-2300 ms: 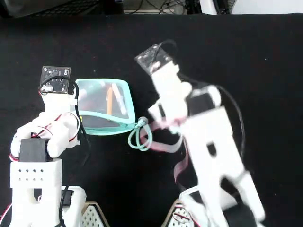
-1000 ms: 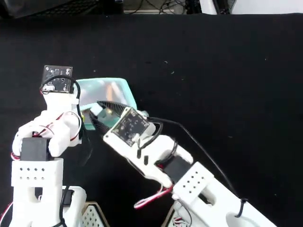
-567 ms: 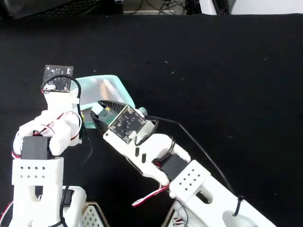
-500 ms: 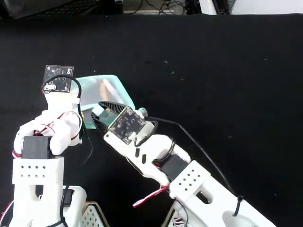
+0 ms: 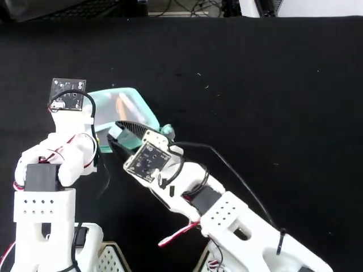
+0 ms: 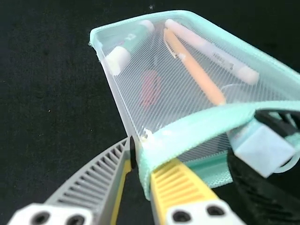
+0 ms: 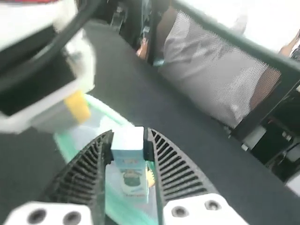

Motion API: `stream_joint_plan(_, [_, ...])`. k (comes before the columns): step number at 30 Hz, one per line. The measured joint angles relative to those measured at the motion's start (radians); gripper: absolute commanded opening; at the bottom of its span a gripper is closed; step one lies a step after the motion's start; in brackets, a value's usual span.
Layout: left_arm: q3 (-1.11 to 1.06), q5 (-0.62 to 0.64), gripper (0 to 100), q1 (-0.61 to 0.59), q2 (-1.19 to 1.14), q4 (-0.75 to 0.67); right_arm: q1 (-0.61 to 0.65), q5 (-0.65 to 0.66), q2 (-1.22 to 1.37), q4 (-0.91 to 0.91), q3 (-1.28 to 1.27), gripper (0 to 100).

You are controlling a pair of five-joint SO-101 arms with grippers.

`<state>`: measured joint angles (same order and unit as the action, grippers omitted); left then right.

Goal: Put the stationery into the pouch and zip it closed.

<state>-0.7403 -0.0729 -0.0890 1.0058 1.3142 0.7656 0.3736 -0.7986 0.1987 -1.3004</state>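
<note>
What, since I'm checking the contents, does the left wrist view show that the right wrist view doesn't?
Left wrist view: an orange pen, a white pen and a capped stick inside the pouch, whose edge the left end effector pinches. Right wrist view: a mesh chair back in the background. Both: the pouch's teal edge and a pale blue block clamped in the right end effector.

Left fingers (image 6: 173, 180) on pouch (image 5: 122, 105) corner, right fingers (image 7: 176, 164) with eraser (image 7: 129, 173) crowding its mouth, free table (image 5: 272, 85) beyond
</note>
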Motion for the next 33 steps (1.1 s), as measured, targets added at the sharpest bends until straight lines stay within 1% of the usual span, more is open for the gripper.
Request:
stream_joint_plan(3, [0.000,0.000,3,-0.002,0.000,0.000,-0.002,0.000,0.009,0.064,-0.028,1.2])
stream_joint_plan(6, [0.000,0.000,3,-0.002,0.000,0.000,-0.002,0.000,0.009,0.095,-0.055,1.5])
stream_joint_plan(7, [0.000,0.000,3,-0.002,0.000,0.000,-0.002,0.000,0.009,0.097,-0.063,2.9])
stream_joint_plan(9, [0.000,0.000,3,-0.002,0.000,0.000,0.000,0.000,0.008,0.084,-0.069,11.2])
stream_joint_plan(12, [0.000,0.000,3,-0.002,0.000,0.000,0.000,0.000,0.005,-0.005,-0.049,25.9])
stream_joint_plan(14, [0.002,0.002,3,-0.002,0.002,0.006,-0.003,-0.009,0.011,-0.092,-0.055,29.5])
stream_joint_plan(18, [0.000,0.002,3,-0.002,0.003,0.009,-0.008,-0.051,0.025,-0.275,0.018,28.1])
stream_joint_plan(23, [0.002,-0.002,3,-0.003,0.003,0.009,0.025,-0.052,-0.017,-0.365,0.058,27.9])
stream_joint_plan(28, [0.002,0.002,3,-0.003,0.003,0.009,0.077,-0.054,-0.222,-0.499,0.080,27.9])
stream_joint_plan(33, [0.002,0.002,3,-0.003,0.003,0.009,0.080,-0.058,-0.522,-0.732,0.160,27.6])
